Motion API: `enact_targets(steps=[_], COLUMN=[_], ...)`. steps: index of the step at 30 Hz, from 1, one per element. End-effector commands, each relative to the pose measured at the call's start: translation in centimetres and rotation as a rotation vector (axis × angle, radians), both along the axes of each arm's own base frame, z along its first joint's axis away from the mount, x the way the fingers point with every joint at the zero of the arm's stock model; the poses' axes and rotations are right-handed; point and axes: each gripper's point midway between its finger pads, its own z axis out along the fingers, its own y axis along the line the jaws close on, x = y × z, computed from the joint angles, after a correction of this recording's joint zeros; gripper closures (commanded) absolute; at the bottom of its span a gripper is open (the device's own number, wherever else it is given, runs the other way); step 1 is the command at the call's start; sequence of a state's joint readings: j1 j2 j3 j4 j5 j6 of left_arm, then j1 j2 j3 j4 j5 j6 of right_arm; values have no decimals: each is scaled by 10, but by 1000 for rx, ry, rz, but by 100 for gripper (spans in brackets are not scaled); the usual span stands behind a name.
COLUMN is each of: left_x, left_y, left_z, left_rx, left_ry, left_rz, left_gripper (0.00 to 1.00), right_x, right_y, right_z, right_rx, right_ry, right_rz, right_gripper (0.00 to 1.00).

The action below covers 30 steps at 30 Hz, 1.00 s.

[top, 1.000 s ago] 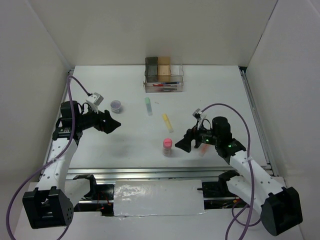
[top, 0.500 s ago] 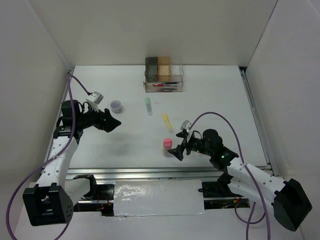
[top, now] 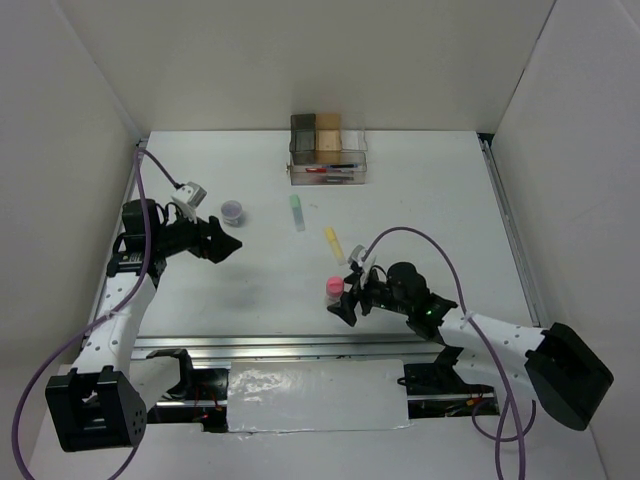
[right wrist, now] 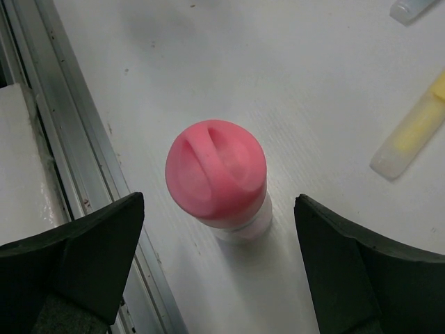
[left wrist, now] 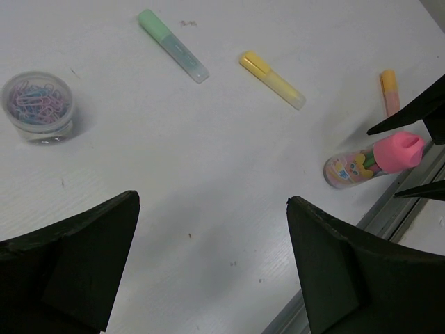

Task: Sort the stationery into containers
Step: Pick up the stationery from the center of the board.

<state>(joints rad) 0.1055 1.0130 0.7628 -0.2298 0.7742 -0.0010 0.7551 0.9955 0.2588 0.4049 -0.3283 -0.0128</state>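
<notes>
A pink stubby cylinder [top: 334, 291] [right wrist: 219, 181] stands upright near the table's front edge. My right gripper [top: 347, 300] [right wrist: 219, 209] is open, one finger on each side of the cylinder, neither touching it. My left gripper [top: 228, 245] [left wrist: 212, 202] hangs open over bare table at the left, with nothing between its fingers. A purple pot [top: 232, 210] [left wrist: 36, 106] of paper clips sits just beyond it. A green marker [top: 297, 212] [left wrist: 172, 45] and a yellow marker [top: 334, 243] [left wrist: 272, 80] lie mid-table, and an orange marker [left wrist: 389, 90] lies past the cylinder. The containers [top: 316, 138] stand at the back.
A low clear tray [top: 328, 172] holding red and dark pens sits in front of the dark grey and tan boxes. A metal rail [top: 300, 345] [right wrist: 62, 139] runs along the near table edge, close to the pink cylinder. White walls enclose the table on three sides.
My right arm has swung left and forward to the pink cylinder, and its fingers now straddle it. My left gripper has hardly moved.
</notes>
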Motion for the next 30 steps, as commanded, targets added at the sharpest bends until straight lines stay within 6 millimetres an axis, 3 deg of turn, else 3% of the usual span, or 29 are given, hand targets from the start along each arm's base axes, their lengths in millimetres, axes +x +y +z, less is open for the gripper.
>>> enact_targets(steps=[1,8,15,17,18,20,23,25,26,28,30], left_x=[4,2,-3,-6,-6,-7,-14,-23,-25,-30,-35], left_y=[-2,-1,-4,-6,-7,-9,-14,-19,-19,-19,-18], left_z=[5,-5,-10,-10,-10,-5,5,16,19,33,50], left_rx=[3,12,-14,-55,-66,-78,-96,-115,-98,-66,-15], left_ry=[-54,-30,-9,43,57,66,91,96,64,-9,-112], left_rz=[-19,-20,-33,-24,-33,-50,-99,-126,-146,-142,-129], left_gripper=[1,1,1,1,1,1,1,1,1,1,3], right_x=[15,22,31,31,30,33,30,28,25,26,26], right_y=[17,27,40,43,46,49,52,57,55,56,53], right_z=[33,17,20,19,23,36,53,82,80,102,108], right_rx=[87,58,62,53,54,59,31,24,-7,-35,-89], right_ry=[-82,-90,-103,-113,-121,-167,-241,-348,-357,-493,-585], right_rz=[-6,9,41,56,72,87,136,189,212,235,257], right_gripper=[6,28,55,70,83,97,100,100,100,100,100])
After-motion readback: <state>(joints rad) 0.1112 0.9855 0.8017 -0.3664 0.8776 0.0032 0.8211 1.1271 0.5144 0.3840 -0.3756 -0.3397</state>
